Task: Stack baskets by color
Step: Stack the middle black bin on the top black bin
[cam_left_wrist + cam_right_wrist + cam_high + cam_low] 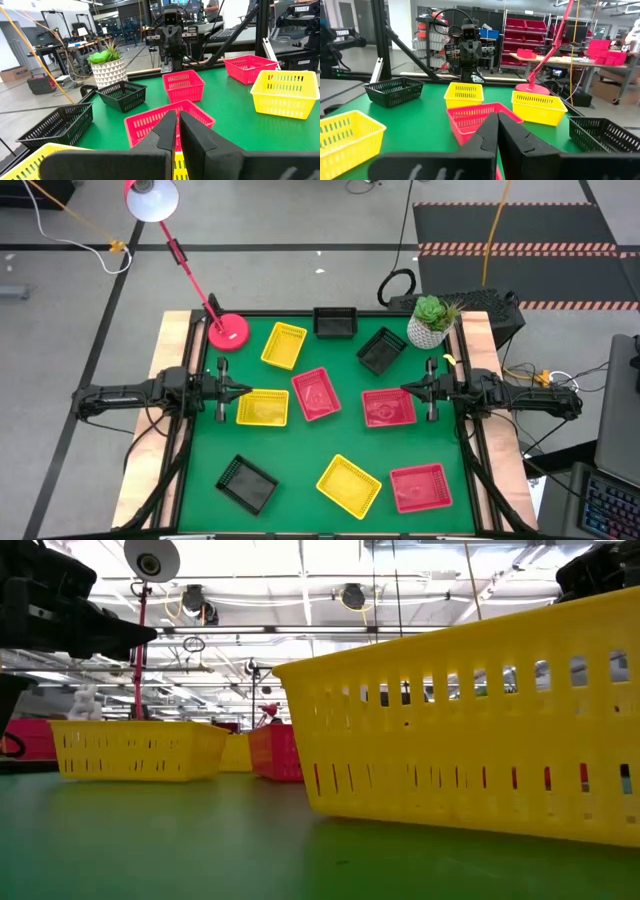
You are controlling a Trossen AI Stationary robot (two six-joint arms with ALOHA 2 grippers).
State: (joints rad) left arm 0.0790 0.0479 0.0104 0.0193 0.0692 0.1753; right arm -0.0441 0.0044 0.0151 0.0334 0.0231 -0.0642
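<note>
Nine baskets lie scattered singly over the green tabletop, none yet stacked. Yellow ones: one near the far edge left of centre, one by the left edge at mid-depth, one near the near edge at centre. Red-pink ones: one at the centre, one toward the right edge, one in the near right corner. Black ones: one on the far edge, one beside the white plant pot in the far right corner, one toward the near left corner. A red desk lamp's base stands in the far left corner.

By their look, the baskets are thin perforated plastic: likely light, fairly stiff but springy at the walls, and prone to skid on the smooth surface if nudged. The tapered sides suggest they nest readily. The best hold is probably one wall just below the rim, a finger inside and a finger outside, midway along a side so the basket hangs level.

Left gripper hovers at the left edge, just beside the mid-depth yellow basket; its jaws are pressed nearly together and hold nothing. Right gripper hovers at the right edge next to the red-pink basket there, jaws fully closed and empty.
</note>
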